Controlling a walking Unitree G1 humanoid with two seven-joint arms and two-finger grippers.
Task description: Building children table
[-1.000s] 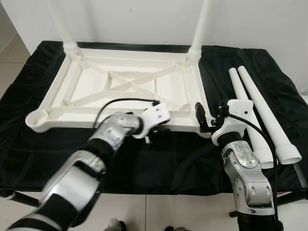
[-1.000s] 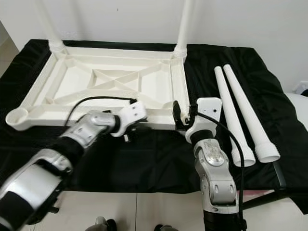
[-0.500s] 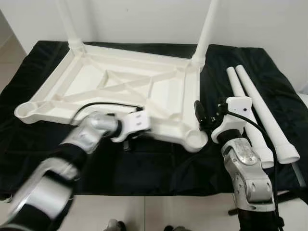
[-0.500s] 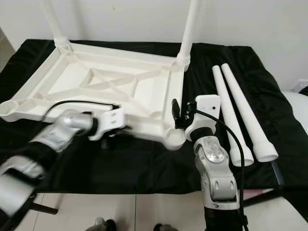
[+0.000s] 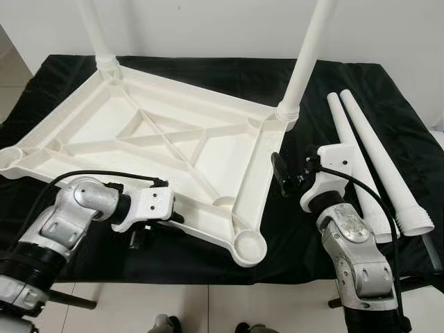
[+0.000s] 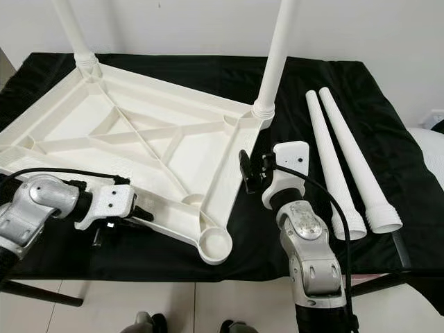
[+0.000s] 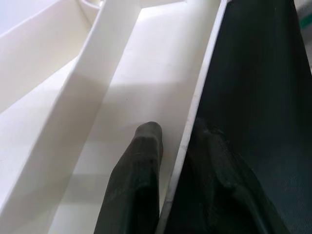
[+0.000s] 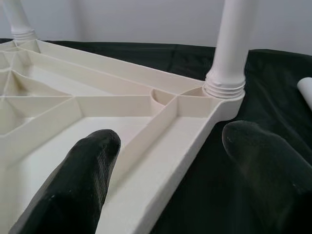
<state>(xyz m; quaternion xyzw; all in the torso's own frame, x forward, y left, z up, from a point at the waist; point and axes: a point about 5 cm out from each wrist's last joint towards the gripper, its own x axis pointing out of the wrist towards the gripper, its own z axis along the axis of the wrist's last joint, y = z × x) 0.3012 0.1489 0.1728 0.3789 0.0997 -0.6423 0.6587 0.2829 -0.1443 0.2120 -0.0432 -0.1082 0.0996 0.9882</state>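
The white tabletop (image 5: 208,149) lies upside down and askew on the black cloth. Two white legs (image 5: 309,55) (image 5: 94,31) stand in its far corners. An empty socket (image 5: 248,244) at the near corner points toward me. My left gripper (image 7: 178,131) is shut on the tabletop's near rim, one finger inside the rim and one outside. My right gripper (image 5: 283,177) is open at the tabletop's right edge; in the right wrist view the gripper (image 8: 170,139) has the rim between its spread fingers without touching it. Two loose legs (image 5: 343,132) (image 5: 381,159) lie side by side to the right.
The black cloth (image 5: 208,73) covers a table against a white wall. Its front edge runs just below the near socket, with tiled floor (image 5: 208,305) beyond. Another empty socket (image 5: 8,158) sits at the tabletop's left corner, near the cloth's left side.
The tabletop has turned clockwise on the cloth, its near right corner swinging toward me. My left gripper moved left and nearer with the rim. The right gripper and loose legs barely shifted.
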